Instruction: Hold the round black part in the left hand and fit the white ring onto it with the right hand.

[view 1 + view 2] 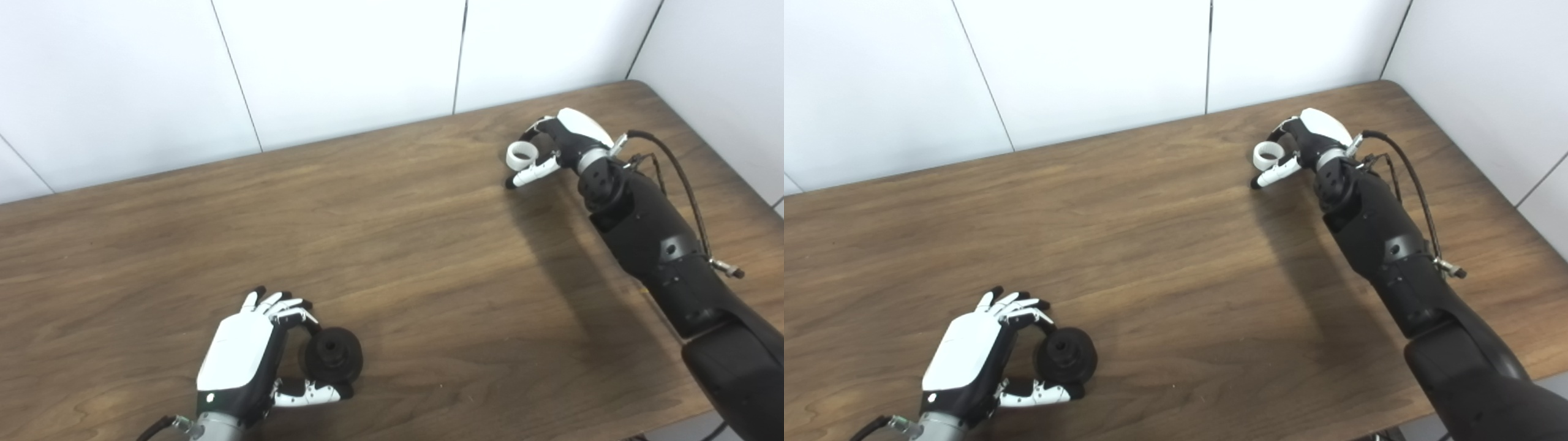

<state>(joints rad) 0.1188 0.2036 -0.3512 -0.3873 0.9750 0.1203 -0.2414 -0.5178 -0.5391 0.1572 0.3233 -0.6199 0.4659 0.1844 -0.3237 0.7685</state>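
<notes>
Left hand at 7 o'clock has fingers curled around the round black part, bore up to accept the white ring that the right hand pinches at 2 o'clock on the table, well apart.

Brown wooden table – white panelled walls behind and right

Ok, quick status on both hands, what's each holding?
Left hand: shut on the round black part, near the table's front edge.
Right hand: shut on the white ring, far right.
</notes>
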